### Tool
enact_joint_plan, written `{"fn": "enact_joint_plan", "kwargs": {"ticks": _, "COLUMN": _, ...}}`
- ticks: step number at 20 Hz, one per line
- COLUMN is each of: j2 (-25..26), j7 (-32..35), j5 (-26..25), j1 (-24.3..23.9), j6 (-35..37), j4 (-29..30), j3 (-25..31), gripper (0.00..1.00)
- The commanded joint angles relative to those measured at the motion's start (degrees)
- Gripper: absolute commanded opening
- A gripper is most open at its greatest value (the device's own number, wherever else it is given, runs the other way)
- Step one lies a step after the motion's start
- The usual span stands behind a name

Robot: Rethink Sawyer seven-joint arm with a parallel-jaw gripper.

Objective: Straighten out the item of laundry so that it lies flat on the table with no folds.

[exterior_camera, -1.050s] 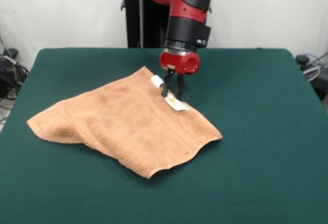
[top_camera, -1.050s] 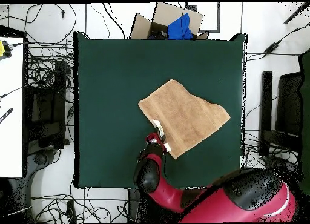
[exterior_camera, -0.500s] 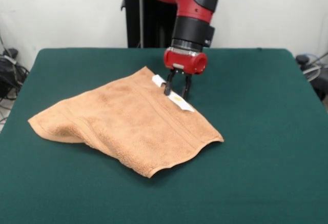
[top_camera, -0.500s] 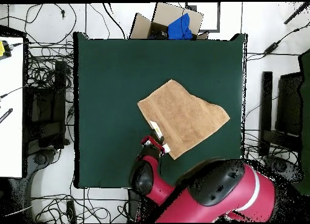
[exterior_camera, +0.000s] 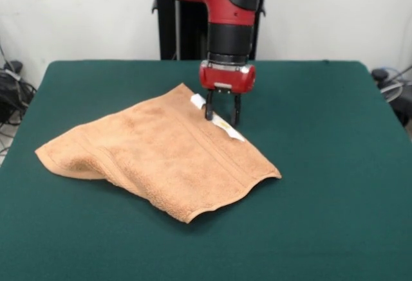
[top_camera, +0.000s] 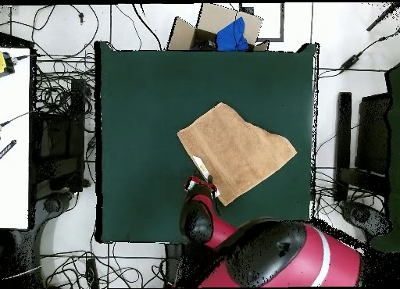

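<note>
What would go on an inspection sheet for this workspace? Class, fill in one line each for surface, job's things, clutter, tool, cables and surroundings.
Surface: dark green table, bare around the laundry.
Job's things: orange-tan towel lies rumpled, not flat; its front edge curls up and one end is humped. White tags sit on its far edge.
Clutter: nothing seen on the table.
Tool: the tool stands over the tagged edge, fingers apart on either side of the tags, not closed on the cloth.
Cables: tangled cables on the floor beside the table, in the overhead view.
Surroundings: cardboard box holding something blue past one table edge.
</note>
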Motion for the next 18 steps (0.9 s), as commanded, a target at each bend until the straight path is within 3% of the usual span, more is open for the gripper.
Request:
{"fn": "enact_joint_plan", "kwargs": {"ticks": 1, "j2": 6.47, "j7": -6.13, "j5": 4.94, "j1": 1.03, "j6": 27.35, "j4": -15.13, "j3": -7.51, "gripper": 1.00}}
{"fn": "enact_joint_plan", "kwargs": {"ticks": 18, "j2": 4.54, "j7": -0.86, "j5": -2.29, "j1": 2.82, "j6": 51.70, "j4": -29.94, "j3": -10.01, "gripper": 1.00}}
